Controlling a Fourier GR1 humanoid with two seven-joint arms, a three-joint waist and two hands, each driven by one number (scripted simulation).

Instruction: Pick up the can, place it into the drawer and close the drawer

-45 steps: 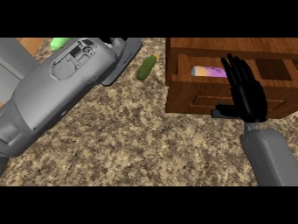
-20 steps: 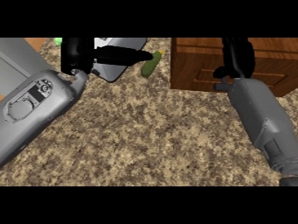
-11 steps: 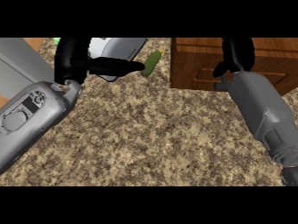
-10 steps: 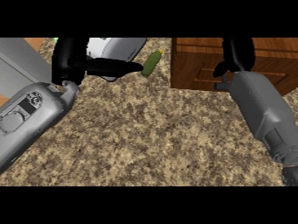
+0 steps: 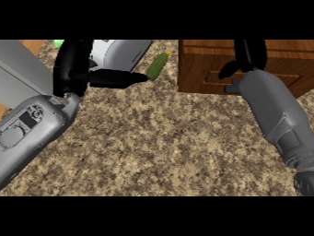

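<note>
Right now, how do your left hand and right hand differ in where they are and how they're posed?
The left hand is over the counter at upper left, thumb jutting sideways toward the green object; the right hand is up against the wooden drawer unit. Both hands' fingertips run out of view at the top. Both are black, on grey forearms. Neither visibly holds anything.

views: one only, head view, nothing shared
position: above the speckled brown granite counter top (image 5: 159, 138), close in
direction: steeply down, slightly forward
lower edge: two grey forearms enter, left black hand (image 5: 74, 69) upper left, right black hand (image 5: 249, 57) upper right
top edge: cuts off brown wooden drawer cabinet (image 5: 200, 69) and both hands' upper parts
framing: tight, mostly counter and arms
</note>
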